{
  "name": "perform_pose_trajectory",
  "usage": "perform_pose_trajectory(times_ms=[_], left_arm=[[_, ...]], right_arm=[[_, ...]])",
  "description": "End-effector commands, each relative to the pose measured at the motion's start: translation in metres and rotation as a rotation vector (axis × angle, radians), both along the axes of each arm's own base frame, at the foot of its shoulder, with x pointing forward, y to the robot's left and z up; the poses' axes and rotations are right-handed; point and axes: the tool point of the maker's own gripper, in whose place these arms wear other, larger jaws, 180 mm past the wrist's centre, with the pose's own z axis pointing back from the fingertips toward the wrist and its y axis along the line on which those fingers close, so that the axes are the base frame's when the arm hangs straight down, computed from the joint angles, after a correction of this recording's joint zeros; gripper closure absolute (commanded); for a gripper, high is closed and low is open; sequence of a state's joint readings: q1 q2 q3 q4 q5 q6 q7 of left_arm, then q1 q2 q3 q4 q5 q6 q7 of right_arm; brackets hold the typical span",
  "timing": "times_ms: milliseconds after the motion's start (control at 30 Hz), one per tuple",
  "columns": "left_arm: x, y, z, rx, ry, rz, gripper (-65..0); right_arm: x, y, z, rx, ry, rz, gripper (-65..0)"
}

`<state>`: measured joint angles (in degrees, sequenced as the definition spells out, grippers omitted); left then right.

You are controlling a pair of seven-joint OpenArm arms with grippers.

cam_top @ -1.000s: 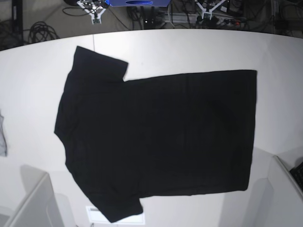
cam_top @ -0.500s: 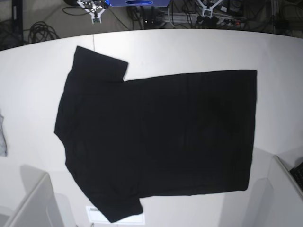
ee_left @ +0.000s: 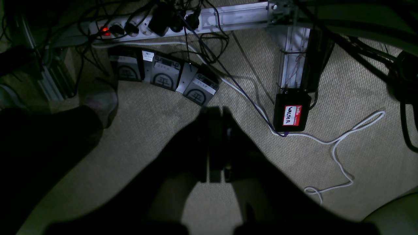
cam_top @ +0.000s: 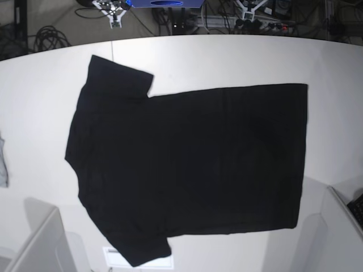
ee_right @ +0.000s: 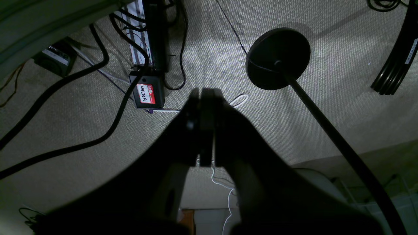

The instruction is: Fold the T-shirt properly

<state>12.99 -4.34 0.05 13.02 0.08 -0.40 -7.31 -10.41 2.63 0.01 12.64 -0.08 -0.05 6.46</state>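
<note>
Lying flat as before, the T-shirt [cam_top: 187, 170] has not shifted.

From my base view the T-shirt [cam_top: 187, 170] lies spread flat on the table [cam_top: 227, 59], collar end toward the left, hem toward the right, one sleeve pointing to the far edge, the other to the near edge; a cloth scrap [cam_top: 3, 164] sits at the table's left edge, well apart from it; both arms hang off the table over the floor; below the left gripper [ee_left: 215, 112] I see a power strip [ee_left: 147, 27] behind a row of pedals [ee_left: 163, 76]; a labelled box [ee_right: 147, 92] lies left of the right gripper [ee_right: 206, 94], a round stand base [ee_right: 277, 58] to its right.
</note>
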Motion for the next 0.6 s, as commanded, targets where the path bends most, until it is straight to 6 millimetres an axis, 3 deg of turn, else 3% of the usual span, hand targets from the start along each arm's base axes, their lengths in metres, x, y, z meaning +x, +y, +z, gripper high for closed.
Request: perform_pose_trajectory(times_ms=[0,233,567], left_arm=[[-0.004,0.003,0.001,0.007,0.005,-0.004,0.0],[-0.016,0.002,0.006,0.001,-0.019,-0.028,0.0],[-0.035,0.016,0.040,0.011,-0.137,-0.070,0.0]], right_arm=[[-0.004,-0.004,0.000,-0.009,0.003,0.001,0.0],[-0.018,-0.006,0.005,-0.013,-0.008,-0.003,0.0],[-0.045,-0.012,0.024,-0.030,-0.038,-0.041,0.0]])
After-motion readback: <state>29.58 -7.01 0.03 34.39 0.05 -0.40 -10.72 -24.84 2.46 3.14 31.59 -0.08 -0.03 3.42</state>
